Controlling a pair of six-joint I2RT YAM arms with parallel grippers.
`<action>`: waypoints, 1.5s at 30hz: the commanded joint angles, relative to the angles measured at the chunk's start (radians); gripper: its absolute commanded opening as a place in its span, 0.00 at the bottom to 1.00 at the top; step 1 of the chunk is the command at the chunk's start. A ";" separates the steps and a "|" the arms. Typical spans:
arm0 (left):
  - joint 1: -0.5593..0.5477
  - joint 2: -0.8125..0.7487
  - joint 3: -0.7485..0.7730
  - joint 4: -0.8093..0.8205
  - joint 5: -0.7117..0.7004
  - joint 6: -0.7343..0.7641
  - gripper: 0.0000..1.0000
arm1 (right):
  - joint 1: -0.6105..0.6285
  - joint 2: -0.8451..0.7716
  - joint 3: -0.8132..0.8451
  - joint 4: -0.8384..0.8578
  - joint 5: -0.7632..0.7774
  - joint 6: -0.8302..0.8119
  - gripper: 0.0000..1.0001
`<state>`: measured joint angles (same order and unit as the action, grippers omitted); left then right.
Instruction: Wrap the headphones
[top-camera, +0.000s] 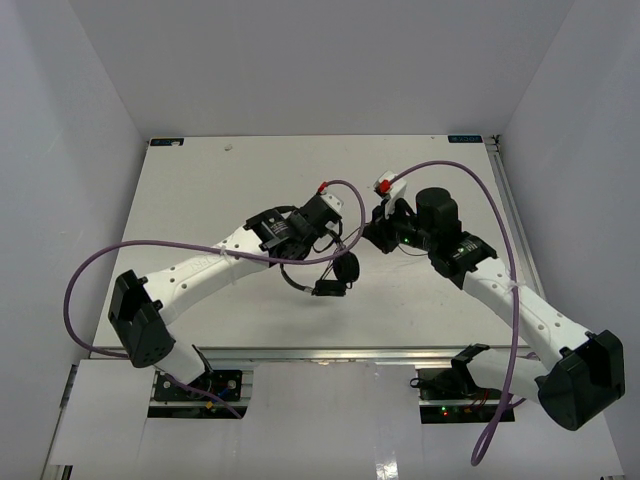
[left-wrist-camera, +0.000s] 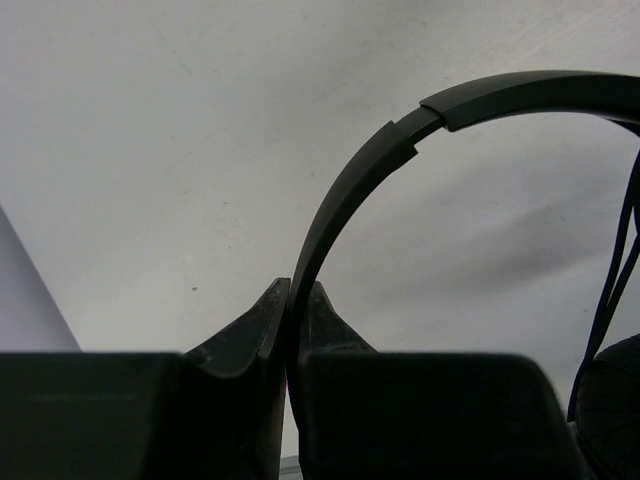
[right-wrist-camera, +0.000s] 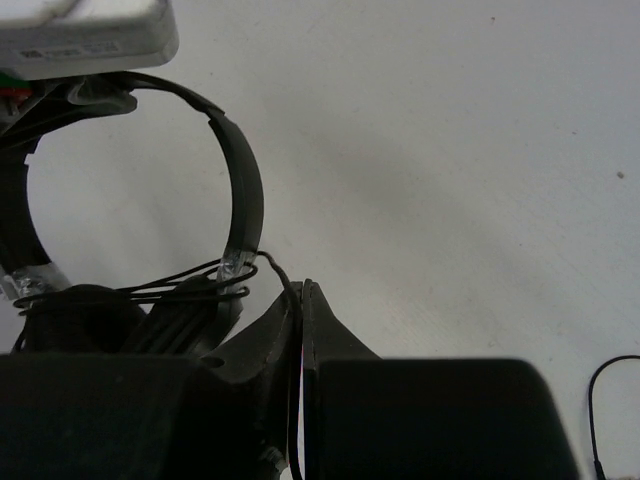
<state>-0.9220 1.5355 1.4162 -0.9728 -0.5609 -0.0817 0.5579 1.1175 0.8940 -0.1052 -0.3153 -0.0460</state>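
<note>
Only wrist views show it: left hand (left-wrist-camera: 293, 292) clamps the headband (left-wrist-camera: 345, 185), right hand (right-wrist-camera: 302, 292) pinches the cord (right-wrist-camera: 275, 265).

White table (top-camera: 200, 190) inside pale walls (top-camera: 70, 120), small teal tags (top-camera: 165, 142) at its far corners
</note>
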 joint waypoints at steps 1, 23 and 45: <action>-0.017 0.014 0.017 -0.006 -0.214 -0.031 0.00 | -0.008 0.016 0.060 0.005 -0.100 0.024 0.08; -0.017 0.062 0.049 0.014 -0.314 -0.383 0.00 | 0.054 -0.031 -0.230 0.461 -0.403 0.308 0.10; 0.018 -0.211 0.000 0.189 -0.100 -0.557 0.00 | 0.320 -0.165 -0.435 0.557 -0.014 0.259 0.09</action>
<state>-0.9125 1.4220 1.4192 -0.8670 -0.6968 -0.5865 0.8498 0.9660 0.4852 0.3670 -0.3872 0.2393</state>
